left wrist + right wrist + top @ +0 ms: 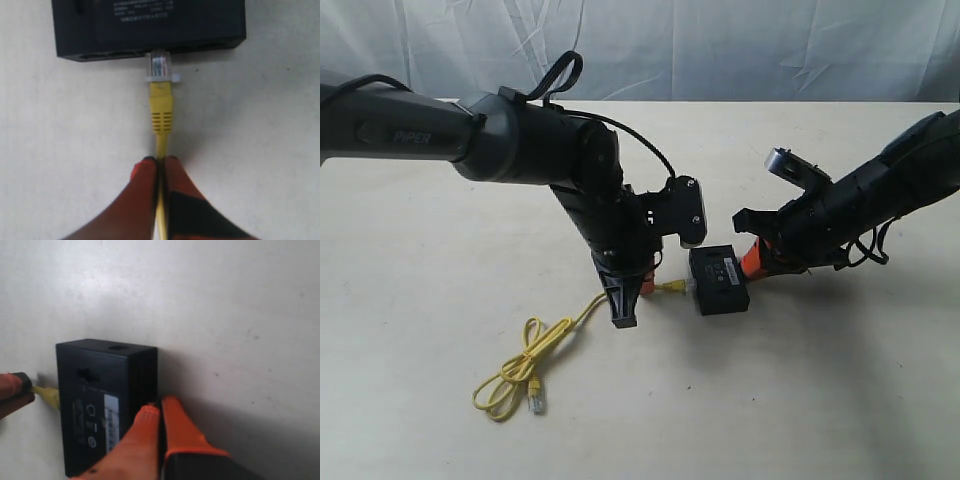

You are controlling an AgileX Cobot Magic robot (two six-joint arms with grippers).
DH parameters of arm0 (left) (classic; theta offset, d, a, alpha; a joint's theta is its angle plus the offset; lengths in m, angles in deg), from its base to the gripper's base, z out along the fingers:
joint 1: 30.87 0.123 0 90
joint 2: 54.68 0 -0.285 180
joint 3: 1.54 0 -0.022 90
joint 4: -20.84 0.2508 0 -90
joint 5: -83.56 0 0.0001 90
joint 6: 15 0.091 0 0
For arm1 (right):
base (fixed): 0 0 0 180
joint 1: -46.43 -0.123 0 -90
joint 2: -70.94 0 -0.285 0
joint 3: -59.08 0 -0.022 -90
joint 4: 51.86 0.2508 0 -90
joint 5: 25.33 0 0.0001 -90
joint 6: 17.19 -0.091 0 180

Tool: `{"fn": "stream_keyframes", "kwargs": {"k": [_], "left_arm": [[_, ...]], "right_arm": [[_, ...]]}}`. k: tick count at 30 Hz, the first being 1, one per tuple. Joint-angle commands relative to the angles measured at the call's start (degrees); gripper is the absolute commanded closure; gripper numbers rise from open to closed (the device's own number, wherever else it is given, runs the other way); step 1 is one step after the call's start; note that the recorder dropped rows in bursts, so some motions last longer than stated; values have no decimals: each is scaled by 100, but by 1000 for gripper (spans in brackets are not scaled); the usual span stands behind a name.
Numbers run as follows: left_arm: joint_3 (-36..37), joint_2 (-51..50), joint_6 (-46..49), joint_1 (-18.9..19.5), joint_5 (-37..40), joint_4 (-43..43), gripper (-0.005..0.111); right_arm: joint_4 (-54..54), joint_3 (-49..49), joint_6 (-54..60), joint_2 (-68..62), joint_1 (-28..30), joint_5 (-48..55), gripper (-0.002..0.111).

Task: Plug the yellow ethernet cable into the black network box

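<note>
The black network box (718,280) lies flat on the table between my two grippers. My left gripper (638,288) is shut on the yellow ethernet cable (161,107), pinching the cord just behind the boot (159,161). The clear plug (159,65) points at the box (150,25) with its tip at a port mouth; most of the plug shows outside. My right gripper (752,262) is shut with nothing between its orange fingers (175,425). Their tips rest against the box's (95,390) opposite side wall. The cable (48,395) shows at the box's far side.
The rest of the cable trails in a loose loop (520,365) toward the front left, its free plug (536,403) lying on the pale table (820,400). A wrinkled white backdrop (720,50) hangs behind the table's far edge.
</note>
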Motion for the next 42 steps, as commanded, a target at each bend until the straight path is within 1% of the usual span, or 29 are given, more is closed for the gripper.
{"fn": "stream_keyframes", "kwargs": {"k": [1, 6, 9, 29, 33, 36, 42], "left_arm": [[-29, 21, 12, -4, -76, -74, 107], [-29, 30, -29, -4, 109, -50, 107], [-29, 30, -288, -4, 157, 218, 107], [-29, 219, -233, 8, 42, 316, 107], [-29, 219, -484, 8, 92, 463, 107], [-29, 227, -781, 106, 216, 521, 107], [121, 232, -727, 215, 160, 385, 107]], "right_arm": [[71, 20, 67, -10, 3, 19, 109], [32, 20, 67, -10, 3, 61, 109], [32, 20, 67, -10, 3, 87, 109], [-47, 20, 67, -10, 3, 49, 109], [-25, 20, 67, -10, 3, 51, 109], [-14, 20, 67, 0, 13, 51, 109], [-98, 34, 67, 121, 24, 51, 109]]}}
